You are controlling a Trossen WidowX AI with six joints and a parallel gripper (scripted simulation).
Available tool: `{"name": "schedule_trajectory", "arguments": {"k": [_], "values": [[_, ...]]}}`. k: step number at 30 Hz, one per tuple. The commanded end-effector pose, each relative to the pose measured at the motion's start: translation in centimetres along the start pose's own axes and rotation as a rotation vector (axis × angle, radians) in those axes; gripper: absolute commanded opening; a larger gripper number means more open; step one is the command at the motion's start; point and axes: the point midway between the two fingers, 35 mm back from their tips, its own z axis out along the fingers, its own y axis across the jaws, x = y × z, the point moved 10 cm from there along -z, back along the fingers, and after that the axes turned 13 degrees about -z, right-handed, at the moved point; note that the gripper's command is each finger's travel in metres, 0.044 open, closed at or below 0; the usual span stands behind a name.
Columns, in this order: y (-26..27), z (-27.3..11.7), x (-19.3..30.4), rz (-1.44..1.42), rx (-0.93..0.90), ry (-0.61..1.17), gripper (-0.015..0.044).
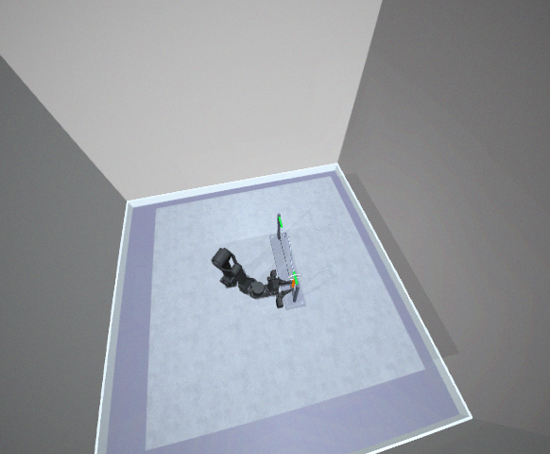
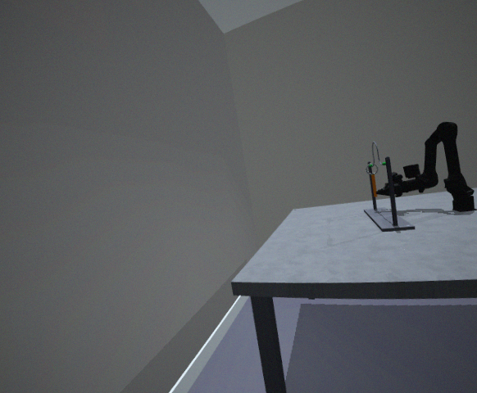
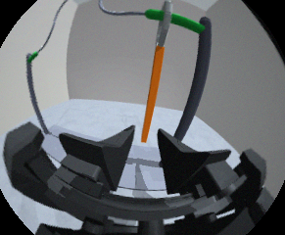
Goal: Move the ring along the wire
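Observation:
The ring point(image 2: 366, 170) point(image 3: 165, 25) hangs around the green part point(image 3: 187, 23) of the wire beside the near post point(image 1: 296, 293) point(image 3: 199, 73). Its orange handle point(image 1: 293, 283) point(image 2: 374, 186) point(image 3: 154, 88) hangs down, slightly slanted in the wrist view. My gripper point(image 1: 292, 287) point(image 2: 377, 192) point(image 3: 146, 129) is open with nothing gripped. Its fingertips are close to the handle's lower part, which shows between them in the wrist view; whether they touch it cannot be told. The other green part point(image 1: 280, 222) point(image 2: 383, 163) point(image 3: 32, 57) is at the far post point(image 1: 279, 232) point(image 2: 391, 190) point(image 3: 32, 88).
The thin grey wire point(image 2: 372, 148) point(image 3: 54, 26) rises in a tall bend between the green parts, above my gripper's level. Both posts stand on a flat grey base plate point(image 1: 280, 252) point(image 2: 399, 227) on the table point(image 2: 315, 254).

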Motion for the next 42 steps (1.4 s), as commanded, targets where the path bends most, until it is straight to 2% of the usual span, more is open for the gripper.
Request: {"name": "schedule_trajectory", "arguments": {"k": [1, 22, 42], "values": [[-0.2, 0.8, -0.1, -0.001, 0.004, -0.005, 0.016], [0.1, 4.1, 0.0, -0.001, 0.005, -0.008, 0.016], [0.1, 4.2, 0.0, -0.001, 0.005, -0.009, 0.016]]}}
